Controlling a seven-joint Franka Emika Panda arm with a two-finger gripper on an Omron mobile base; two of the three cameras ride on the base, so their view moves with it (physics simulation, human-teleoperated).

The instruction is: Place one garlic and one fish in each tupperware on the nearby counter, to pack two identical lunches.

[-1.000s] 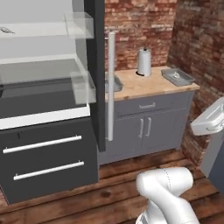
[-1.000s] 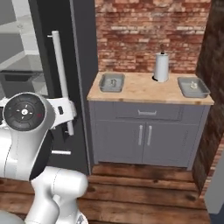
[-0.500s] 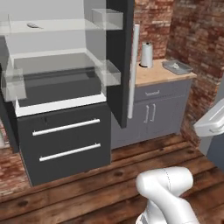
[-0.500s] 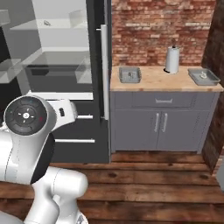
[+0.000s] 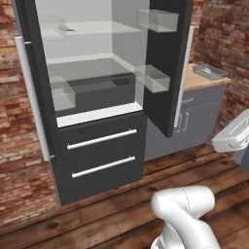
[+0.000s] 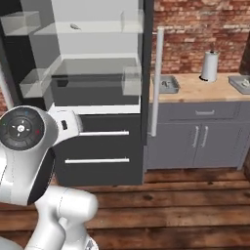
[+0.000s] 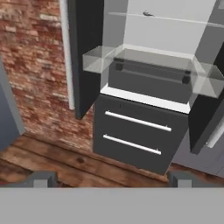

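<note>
From where I sit the packing looks well along. The gripper (image 7: 109,179) is empty, its two tips (image 7: 41,179) standing wide apart at the bottom of the hand view, clamped on nothing.

Straight ahead is the open fridge (image 6: 97,73), doors swung out. On its top shelf (image 6: 88,28) lies a small slim grey shape I take for a fish (image 6: 74,26) — in the hand view it sits up at about 1 o'clock (image 7: 148,14), far off and high above the gripper. I can make out a whitish garlic in the far right tub on the counter.

The counter (image 6: 195,90) stands to the right of the fridge, at roughly 2 o'clock in the right base view. One tupperware (image 6: 168,84) rests near its fridge end, the other (image 6: 240,83) at the far end by the picture's edge, with the white paper-towel roll (image 6: 210,66) between them, towards the back. Something small seems to lie in each tub, so I would count both lunches as started.

My judgement: little is left — reach up to the top shelf for the fish, then carry it across to the tub that lacks one.
</note>
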